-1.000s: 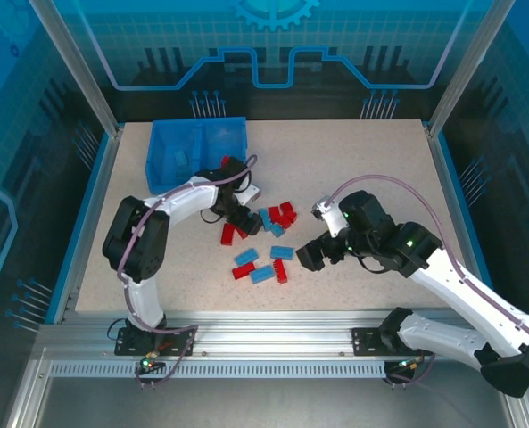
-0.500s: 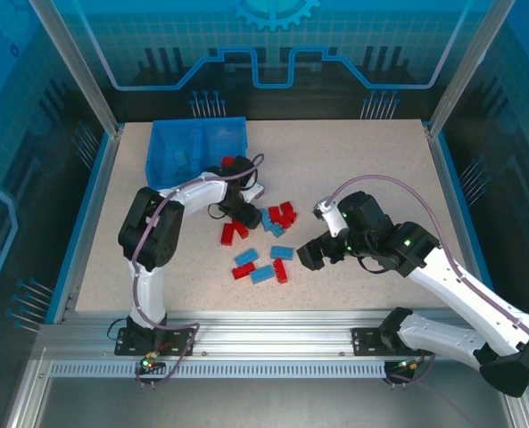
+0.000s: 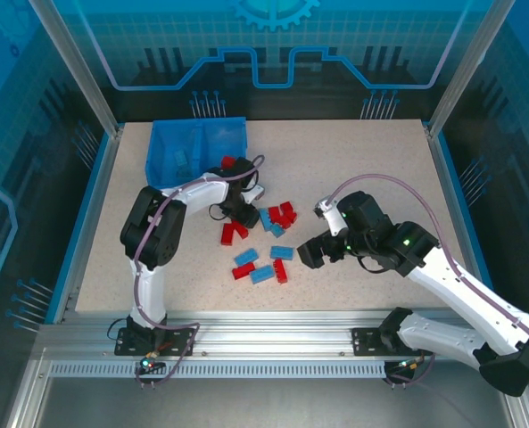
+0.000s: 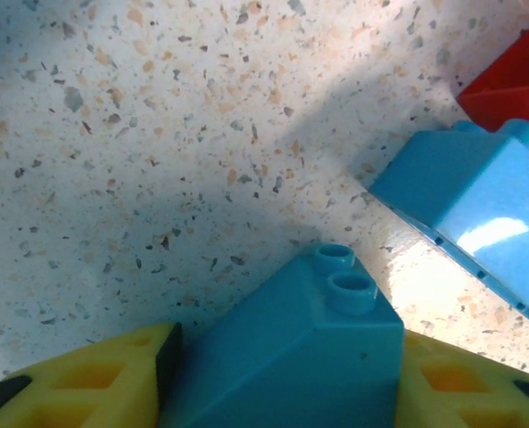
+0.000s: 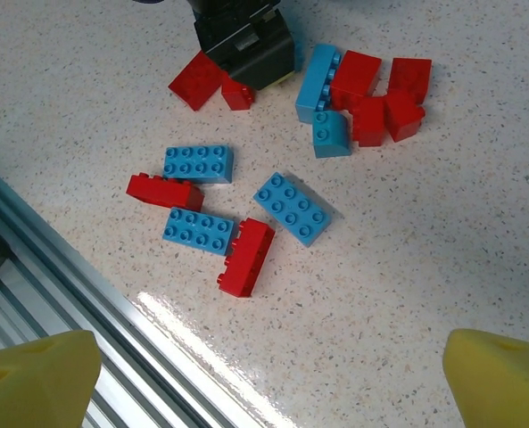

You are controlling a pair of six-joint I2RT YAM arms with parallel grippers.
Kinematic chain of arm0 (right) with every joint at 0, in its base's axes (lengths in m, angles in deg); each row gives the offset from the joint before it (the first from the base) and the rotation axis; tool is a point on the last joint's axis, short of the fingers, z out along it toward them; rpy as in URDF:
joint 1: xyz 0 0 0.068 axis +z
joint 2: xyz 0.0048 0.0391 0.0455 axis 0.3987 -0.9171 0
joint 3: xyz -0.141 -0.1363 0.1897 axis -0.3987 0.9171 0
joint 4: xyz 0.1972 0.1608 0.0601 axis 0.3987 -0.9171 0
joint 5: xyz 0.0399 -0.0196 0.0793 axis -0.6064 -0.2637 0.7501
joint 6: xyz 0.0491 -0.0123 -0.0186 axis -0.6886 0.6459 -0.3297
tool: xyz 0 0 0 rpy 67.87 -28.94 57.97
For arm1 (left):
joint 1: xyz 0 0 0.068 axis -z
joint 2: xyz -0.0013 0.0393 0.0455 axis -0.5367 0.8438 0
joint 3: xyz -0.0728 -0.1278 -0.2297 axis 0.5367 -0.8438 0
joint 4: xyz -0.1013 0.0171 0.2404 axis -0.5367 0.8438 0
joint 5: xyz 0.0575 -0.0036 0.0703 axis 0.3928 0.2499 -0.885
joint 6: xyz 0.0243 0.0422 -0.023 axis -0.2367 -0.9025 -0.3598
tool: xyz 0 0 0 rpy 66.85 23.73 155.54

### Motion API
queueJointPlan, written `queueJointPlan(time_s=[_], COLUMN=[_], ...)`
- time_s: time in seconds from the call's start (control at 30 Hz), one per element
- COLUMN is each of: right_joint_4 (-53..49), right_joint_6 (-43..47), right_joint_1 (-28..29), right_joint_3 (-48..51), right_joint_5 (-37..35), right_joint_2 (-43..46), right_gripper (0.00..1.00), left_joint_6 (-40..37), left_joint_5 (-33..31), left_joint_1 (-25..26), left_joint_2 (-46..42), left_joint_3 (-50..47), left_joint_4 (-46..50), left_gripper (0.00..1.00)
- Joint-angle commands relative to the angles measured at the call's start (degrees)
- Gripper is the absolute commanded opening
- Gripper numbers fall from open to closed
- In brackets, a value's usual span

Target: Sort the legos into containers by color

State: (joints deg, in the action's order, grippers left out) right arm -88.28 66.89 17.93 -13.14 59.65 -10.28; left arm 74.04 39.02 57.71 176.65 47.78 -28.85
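Legos (image 5: 295, 208) are lying on the tabletop (image 3: 362, 160). My left jaws are apparently pinching a light blue sloped brick (image 4: 291, 357) there, and my right jaws are hanging spread. Lifting it to the bin (image 3: 219, 123) should be coming next.

We see the bin (image 3: 219, 147) on the tabletop (image 3: 362, 160). The legos (image 3: 282, 252) lie right of the bin, nearer us.

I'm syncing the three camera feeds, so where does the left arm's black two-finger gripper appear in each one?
Top external: left gripper mid-table, at the brick pile's left edge.
Left wrist: its yellow fingers along the bottom edge, flanking a small light blue plastic brick.
Right wrist: black body at top centre.
Shared landmark: the long light blue brick next to it, against red bricks.
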Motion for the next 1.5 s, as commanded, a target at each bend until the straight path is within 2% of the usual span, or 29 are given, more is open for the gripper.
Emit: queueJointPlan(time_s=[0.0, 0.2, 0.33, 0.43, 0.6, 0.73, 0.9, 1.07, 1.27, 1.47], right_joint_4=[-0.39, -0.08, 0.05, 0.11, -0.37, -1.07, -2.44, -3.61, -3.12, -1.35], right_joint_6=[-1.37, -1.72, -2.07, -2.42, -3.34, -4.13, -5.32, -7.14, -8.57, -8.27], right_joint_1=[-0.77, -0.91, -0.92, -0.91, -0.91, -0.96, -0.91, -0.93, -0.94, -0.91], right_joint_3=[-1.20, -1.49, -1.78, -1.82, -1.65, -1.46, -1.69, -1.54, -0.51, -0.21], right_joint_5=[-1.66, -2.89, -2.97, -2.90, -3.12, -3.42, -3.78, -4.38, -4.94, -4.90], right_joint_2=[0.87, 1.80, 1.89, 2.15, 3.32, 5.06, 7.45, 10.33, 12.45, 11.25], right_gripper=[1.00, 1.00, 1.00, 1.00, 1.00, 1.00, 1.00, 1.00, 1.00, 1.00], left_joint_6=[2.08, 2.97, 3.82, 7.31, 17.03, 23.48, 29.64, 33.40, 35.38, 36.28], left_joint_5=[2.91, 1.76, -4.00, -9.49, -11.78, -11.67, -11.28, -12.56, -13.48, -12.55], left_joint_1=[0.63, 0.58, -0.88, -5.44, -16.87, -23.29, -27.24, -28.33, -28.42, -28.40], left_joint_2=[-6.12, -17.72, -23.29, -24.41, -19.65, -9.96, 4.75, 12.54, 11.43, 2.85], left_joint_3=[-1.46, -2.93, -0.89, 1.72, 8.63, 17.83, 32.33, 41.00, 39.94, 30.89], left_joint_4=[0.48, -0.85, -1.81, -3.44, -3.77, -0.18, 7.54, 11.07, 10.04, 5.09], left_gripper=[0.41, 0.40, 0.41, 0.41, 0.41, 0.40, 0.41, 0.48, 0.55, 0.69])
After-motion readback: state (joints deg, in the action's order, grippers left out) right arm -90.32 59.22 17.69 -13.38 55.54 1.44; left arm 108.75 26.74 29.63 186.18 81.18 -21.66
